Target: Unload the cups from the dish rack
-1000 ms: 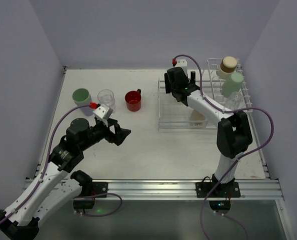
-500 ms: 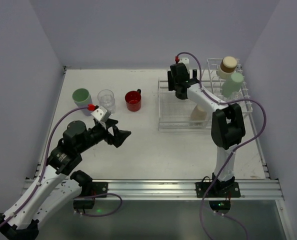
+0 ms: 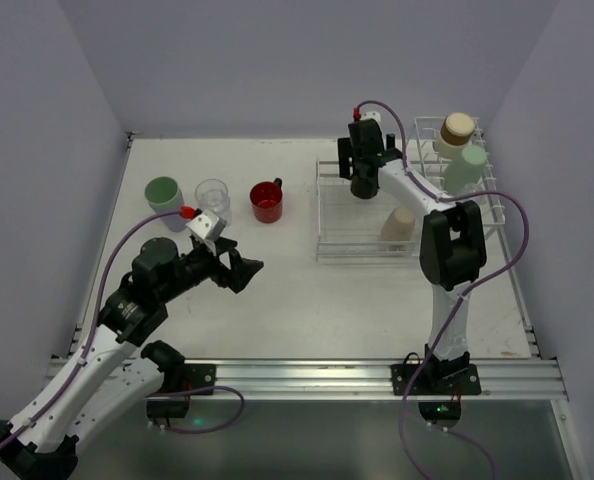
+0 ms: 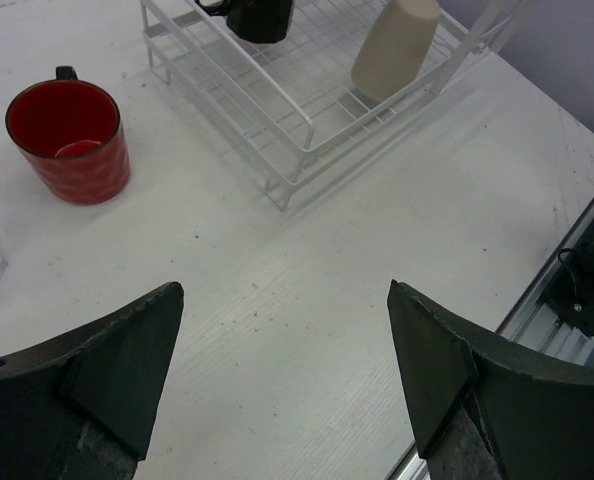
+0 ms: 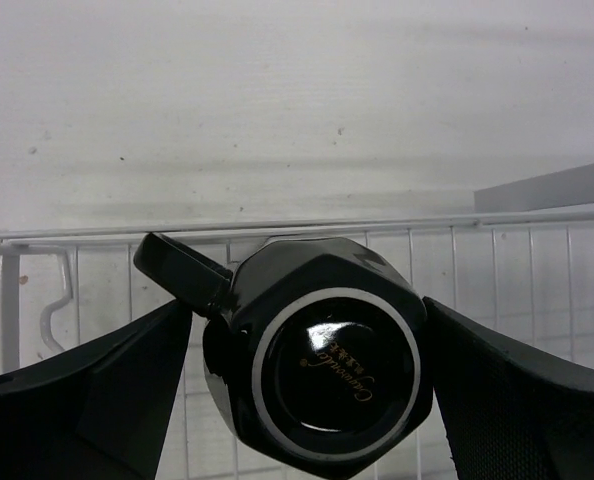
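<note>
Now the right gripper (image 3: 362, 188) has advanced, spread around the black mug (image 5: 322, 375); left gripper (image 4: 285, 300) stays spread.

The white wire dish rack (image 3: 362, 257) stood at the table's right. In its low basket a beige cup (image 3: 398, 228) lay tilted and a black mug (image 5: 322, 370) sat upside down. A tan-topped cup (image 3: 458, 128) and a pale green cup (image 3: 464, 165) rested in the tall part, seemingly inverted. Left of the rack, out on the table, a red mug (image 3: 267, 201), clear glass (image 3: 213, 197) and green cup (image 3: 163, 192) stood upright.
</note>
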`<state>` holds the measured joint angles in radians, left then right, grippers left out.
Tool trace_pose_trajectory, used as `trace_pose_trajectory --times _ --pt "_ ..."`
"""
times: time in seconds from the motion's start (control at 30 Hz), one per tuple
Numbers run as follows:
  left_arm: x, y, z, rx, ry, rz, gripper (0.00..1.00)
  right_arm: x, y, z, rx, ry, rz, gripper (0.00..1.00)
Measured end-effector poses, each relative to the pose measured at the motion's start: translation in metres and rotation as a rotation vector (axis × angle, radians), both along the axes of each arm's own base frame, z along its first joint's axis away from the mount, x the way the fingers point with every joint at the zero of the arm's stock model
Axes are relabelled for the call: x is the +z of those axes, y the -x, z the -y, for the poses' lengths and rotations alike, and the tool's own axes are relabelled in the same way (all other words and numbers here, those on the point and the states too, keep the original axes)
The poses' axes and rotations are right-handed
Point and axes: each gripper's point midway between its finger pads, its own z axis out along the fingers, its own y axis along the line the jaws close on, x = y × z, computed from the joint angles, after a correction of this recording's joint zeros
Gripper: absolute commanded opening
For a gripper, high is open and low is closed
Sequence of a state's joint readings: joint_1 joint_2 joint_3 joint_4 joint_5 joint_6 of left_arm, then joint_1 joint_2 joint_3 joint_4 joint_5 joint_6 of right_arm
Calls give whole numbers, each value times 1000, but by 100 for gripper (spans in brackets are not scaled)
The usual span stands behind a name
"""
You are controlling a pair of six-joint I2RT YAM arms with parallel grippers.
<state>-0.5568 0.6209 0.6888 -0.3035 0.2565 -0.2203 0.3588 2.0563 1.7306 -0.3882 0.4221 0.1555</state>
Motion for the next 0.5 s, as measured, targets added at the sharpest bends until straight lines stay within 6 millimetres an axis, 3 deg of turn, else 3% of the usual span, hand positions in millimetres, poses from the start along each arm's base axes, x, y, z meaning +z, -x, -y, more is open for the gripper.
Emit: trace_pose_trajectory --times 0.13,0.2,0.33,0.5 --pt "-3 -3 -1 12 -9 -6 87 -6 -1 -4 23 -1 -15 77" --pt "-3 -4 -2 19 -12 -6 87 -6 -1 -5 28 -3 -16 60" --pt "-5 -6 -3 28 -17 -8 87 -5 4 -9 37 -13 1 38" --pt "-6 -7 -2 32 -18 -15 87 -1 30 -16 67 -19 9 31"
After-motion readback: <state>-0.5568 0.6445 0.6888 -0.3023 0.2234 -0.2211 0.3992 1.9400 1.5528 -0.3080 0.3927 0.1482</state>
